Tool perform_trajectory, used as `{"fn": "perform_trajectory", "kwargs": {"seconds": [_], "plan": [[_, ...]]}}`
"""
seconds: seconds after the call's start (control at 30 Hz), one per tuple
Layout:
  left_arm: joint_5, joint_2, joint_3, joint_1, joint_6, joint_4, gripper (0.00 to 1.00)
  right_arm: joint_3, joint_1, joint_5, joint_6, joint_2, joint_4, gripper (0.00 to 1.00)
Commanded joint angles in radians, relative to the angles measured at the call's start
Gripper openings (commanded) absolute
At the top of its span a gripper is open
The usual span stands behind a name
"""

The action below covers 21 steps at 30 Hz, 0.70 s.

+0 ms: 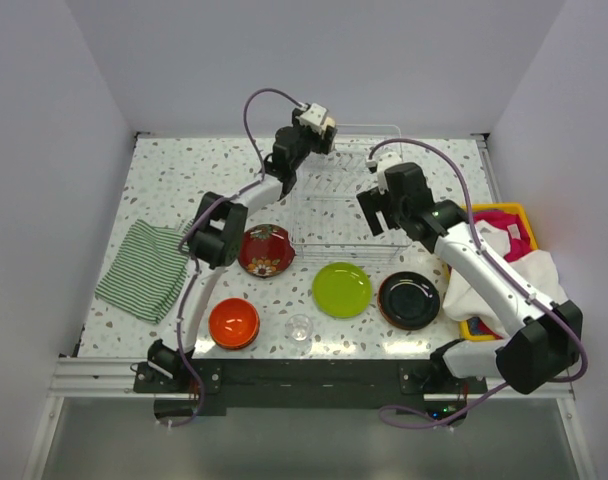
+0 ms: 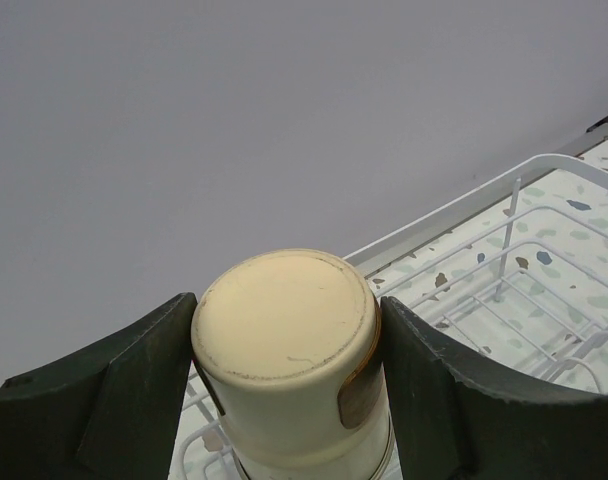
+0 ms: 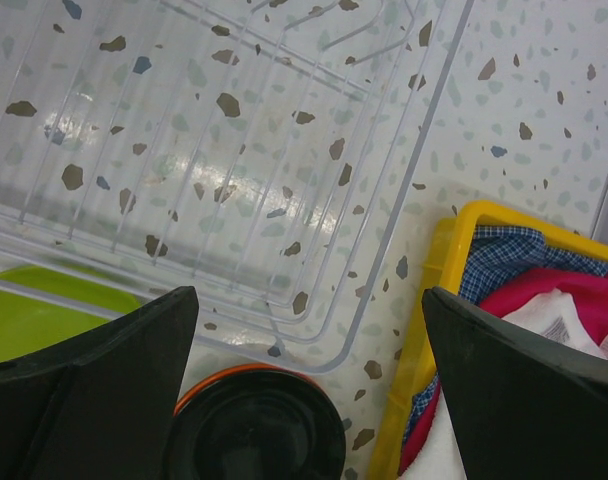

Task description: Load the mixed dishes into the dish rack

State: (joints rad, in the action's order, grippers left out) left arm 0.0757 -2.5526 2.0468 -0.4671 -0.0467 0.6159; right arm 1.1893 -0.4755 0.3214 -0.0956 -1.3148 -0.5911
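While the small beige cup (image 2: 289, 370) hangs base-up over the far left corner of the pale wire dish rack (image 1: 334, 215), the left gripper (image 2: 288, 315) pinches its sides. It looks like the placing step: next, I'd say, the cup wants lowering between the wires and releasing. The right gripper (image 3: 309, 295) hovers spread, empty.

The top view looks steeply down from above and behind the arm bases (image 1: 169, 365), covering the whole speckled counter (image 1: 164, 190). The left wrist view faces nearly level toward the grey back wall (image 2: 234, 120), close over the pale wire dish rack (image 2: 524, 270). The right wrist view looks down on that rack's corner. All three share the rack.
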Motion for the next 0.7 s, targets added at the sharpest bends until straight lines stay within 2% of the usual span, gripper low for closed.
{"fn": "perform_trajectory", "kwargs": {"seconds": [0.0, 0.27, 0.37, 0.47, 0.5, 0.67], "plan": [[-0.042, -0.012, 0.006, 0.001, -0.047, 0.123, 0.0, -0.025, 0.008, -0.005, 0.02, 0.04, -0.013, 0.99], [-0.065, -0.023, -0.046, -0.002, -0.041, 0.128, 0.0, -0.043, 0.008, -0.018, 0.02, 0.035, 0.004, 0.98], [-0.07, -0.014, -0.069, -0.002, -0.024, 0.122, 0.09, -0.049, 0.009, -0.016, 0.017, 0.038, 0.008, 0.98], [-0.073, -0.001, -0.1, -0.002, -0.022, 0.125, 0.23, -0.063, 0.009, -0.018, 0.017, 0.042, 0.017, 0.98], [-0.074, 0.005, -0.108, -0.002, -0.024, 0.128, 0.31, -0.066, 0.009, -0.019, 0.016, 0.045, 0.016, 0.98], [-0.031, 0.038, -0.155, -0.002, -0.048, 0.142, 0.52, -0.074, 0.009, -0.024, 0.016, 0.049, 0.019, 0.98]]}}
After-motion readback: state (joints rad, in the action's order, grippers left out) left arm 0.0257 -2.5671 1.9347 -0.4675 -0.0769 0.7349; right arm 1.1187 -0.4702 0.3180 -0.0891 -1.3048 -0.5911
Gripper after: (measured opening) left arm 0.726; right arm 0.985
